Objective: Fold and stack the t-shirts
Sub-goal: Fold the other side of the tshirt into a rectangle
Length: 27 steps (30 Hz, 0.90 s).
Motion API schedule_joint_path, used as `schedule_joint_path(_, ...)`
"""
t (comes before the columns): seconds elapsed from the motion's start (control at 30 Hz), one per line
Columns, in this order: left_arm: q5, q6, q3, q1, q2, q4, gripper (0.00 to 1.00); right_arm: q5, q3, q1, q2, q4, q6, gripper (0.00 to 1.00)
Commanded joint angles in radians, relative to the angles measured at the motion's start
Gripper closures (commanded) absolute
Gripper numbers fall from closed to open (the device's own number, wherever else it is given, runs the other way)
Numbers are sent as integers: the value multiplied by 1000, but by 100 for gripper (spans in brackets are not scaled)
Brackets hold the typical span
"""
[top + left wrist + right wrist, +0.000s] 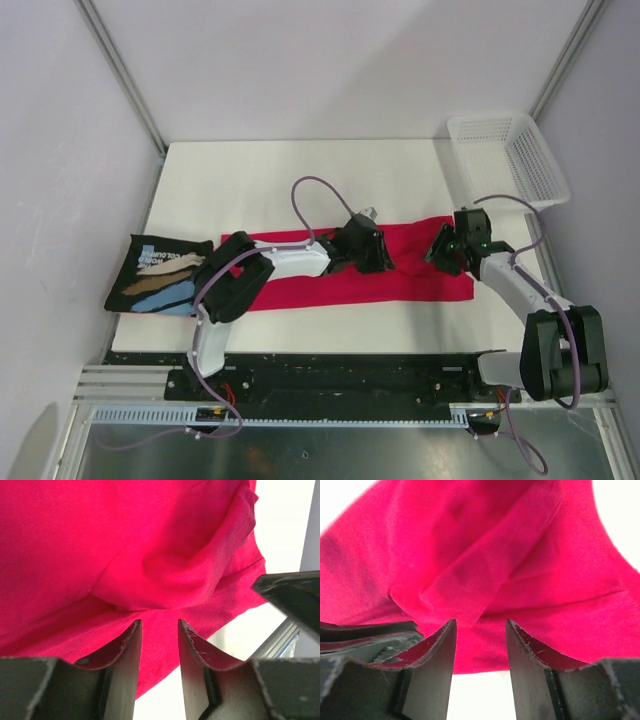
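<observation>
Progress looks roughly halfway: black shirt [160, 275] sits folded at the desk's [300, 170] left edge, while pink shirt [410, 278] lies mid-desk as a long band, unstacked, beneath both arms' jaws, spread and pinching nothing.

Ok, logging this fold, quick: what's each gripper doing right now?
Left gripper: open, fingers apart over the pink shirt, holding nothing.
Right gripper: open over the same shirt, holding nothing.
</observation>
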Motion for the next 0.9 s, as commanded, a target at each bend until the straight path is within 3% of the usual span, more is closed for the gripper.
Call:
schedule_joint_path(0.0, -21, 37, -50, 20, -105, 23, 61, -82, -74, 26, 27, 149, 52, 51)
schedule_joint_path(0.43, -18, 52, -138, 57, -172, 23, 61, -97, -197, 56, 105, 407, 138, 49)
schedule_joint_path(0.87, 10, 54, -137, 63, -159, 30, 61, -87, -200, 62, 34, 450, 204, 88)
